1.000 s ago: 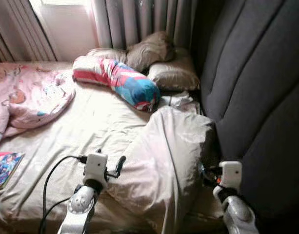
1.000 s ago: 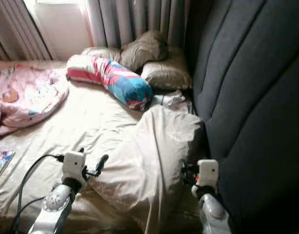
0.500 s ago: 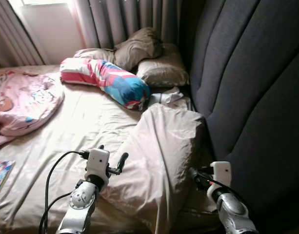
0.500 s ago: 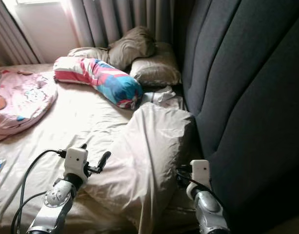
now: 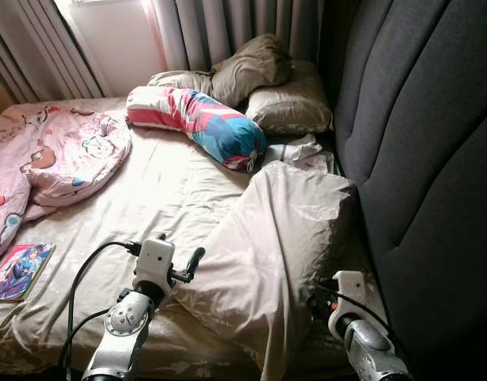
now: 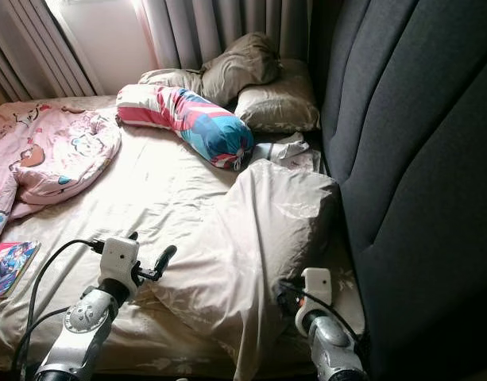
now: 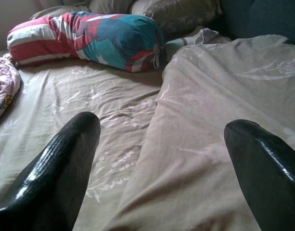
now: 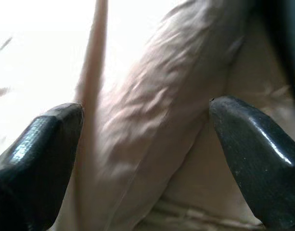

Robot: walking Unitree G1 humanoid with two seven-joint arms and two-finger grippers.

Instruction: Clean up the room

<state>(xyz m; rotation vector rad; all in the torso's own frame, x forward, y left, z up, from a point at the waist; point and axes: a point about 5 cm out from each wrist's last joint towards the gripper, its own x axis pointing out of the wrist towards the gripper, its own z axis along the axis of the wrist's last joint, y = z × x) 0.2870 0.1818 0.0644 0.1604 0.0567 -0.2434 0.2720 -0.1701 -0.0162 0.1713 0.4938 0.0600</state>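
In the lower centre of the head view, a big beige pillow (image 5: 279, 238) lies on the bed (image 5: 164, 190), its long side going up toward the dark padded headboard (image 5: 426, 159) at the right. The left gripper (image 5: 191, 266) is at the lower left, just beside the near left edge of this pillow; in its wrist view the two fingers (image 7: 60, 168) are spread wide with the pillow cloth between them, and they pinch nothing. The right gripper (image 8: 147, 144) is at the lower right, low between pillow and headboard, also wide open with the pillow side before it. In the upper centre lie a colourful bolster (image 5: 203, 127) and brown pillows (image 5: 263, 83). A pink blanket (image 5: 56, 155) is at the left, a book (image 5: 19, 271) below it.
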